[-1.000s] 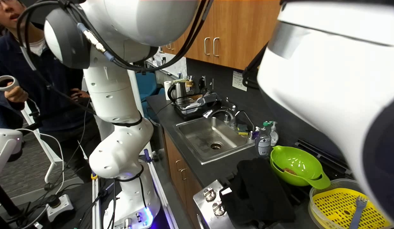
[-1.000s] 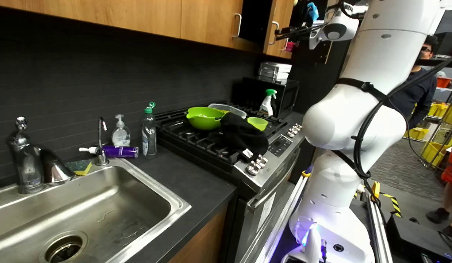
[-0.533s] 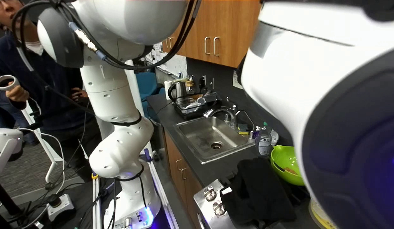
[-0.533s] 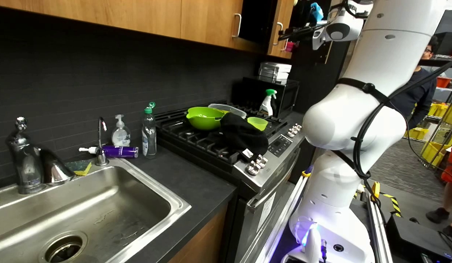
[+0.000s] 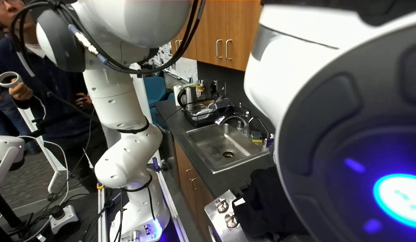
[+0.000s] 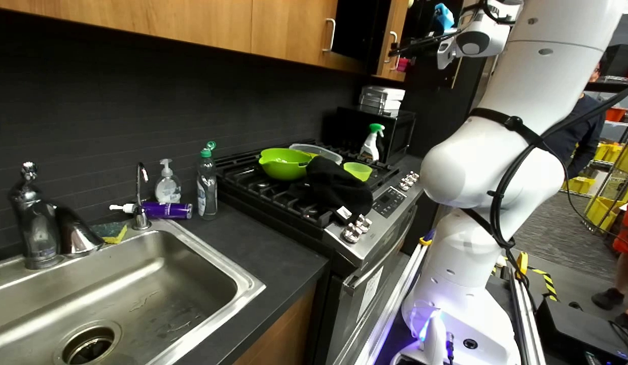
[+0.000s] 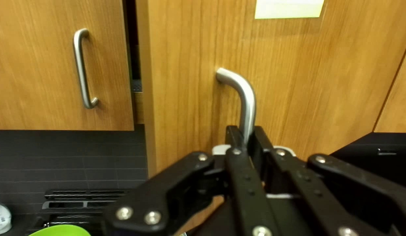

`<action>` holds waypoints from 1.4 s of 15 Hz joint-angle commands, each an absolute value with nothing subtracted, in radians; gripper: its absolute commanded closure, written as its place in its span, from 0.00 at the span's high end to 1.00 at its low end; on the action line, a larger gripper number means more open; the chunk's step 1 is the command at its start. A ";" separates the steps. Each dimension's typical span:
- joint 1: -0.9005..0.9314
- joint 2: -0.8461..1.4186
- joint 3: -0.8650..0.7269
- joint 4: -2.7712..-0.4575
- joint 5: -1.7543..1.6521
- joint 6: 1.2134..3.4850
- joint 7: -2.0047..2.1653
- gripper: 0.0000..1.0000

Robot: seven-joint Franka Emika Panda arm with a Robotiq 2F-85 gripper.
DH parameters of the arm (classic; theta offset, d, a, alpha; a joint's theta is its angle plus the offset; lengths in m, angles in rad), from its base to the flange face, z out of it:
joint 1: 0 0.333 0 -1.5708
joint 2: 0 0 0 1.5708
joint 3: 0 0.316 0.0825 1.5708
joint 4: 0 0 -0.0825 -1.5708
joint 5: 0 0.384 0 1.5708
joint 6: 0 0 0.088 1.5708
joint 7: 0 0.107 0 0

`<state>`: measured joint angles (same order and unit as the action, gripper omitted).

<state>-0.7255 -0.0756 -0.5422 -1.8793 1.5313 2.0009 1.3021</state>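
Observation:
In the wrist view my gripper (image 7: 245,136) is shut on a curved metal handle (image 7: 248,101). The fingers pinch its lower part and hide its bottom end. This handle belongs to a wooden cabinet door (image 7: 304,82) with a pale yellow note (image 7: 288,8) on it. The door stands ajar, its edge out in front of the neighbouring door (image 7: 32,72), which has a similar handle (image 7: 80,68). In an exterior view the ajar door (image 6: 396,15) shows beside a dark cabinet opening (image 6: 355,35), with the gripper (image 6: 393,52) at its handle.
Below is a stove (image 6: 263,185) with a green bowl (image 6: 283,165), a black cloth (image 6: 339,187) and a green cup (image 6: 358,171). A microwave (image 6: 406,133) and spray bottle (image 6: 371,144) stand beyond. The sink (image 6: 202,238) lies to one side. A person (image 5: 36,84) stands behind the arm base.
The door has swung a little wider, with my gripper staying on its handle. In an exterior view the arm's wrist has moved left and nearer, covering the green bowl and yellow strainer.

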 commanded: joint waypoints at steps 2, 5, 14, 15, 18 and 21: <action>-0.731 -0.149 -0.543 -1.912 1.470 2.089 1.317 0.03; -0.732 -0.171 -0.543 -1.926 1.447 2.137 1.330 0.03; -0.731 -0.224 -0.539 -1.961 1.407 2.250 1.351 0.03; -0.730 -0.227 -0.538 -1.963 1.404 2.263 1.350 0.03; -0.731 -0.237 -0.532 -1.968 1.385 2.303 1.353 0.03; -0.733 -0.244 -0.522 -1.971 1.351 2.373 1.357 0.03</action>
<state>-0.7211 -0.1667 -0.5271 -1.9246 1.4144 2.3078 1.3747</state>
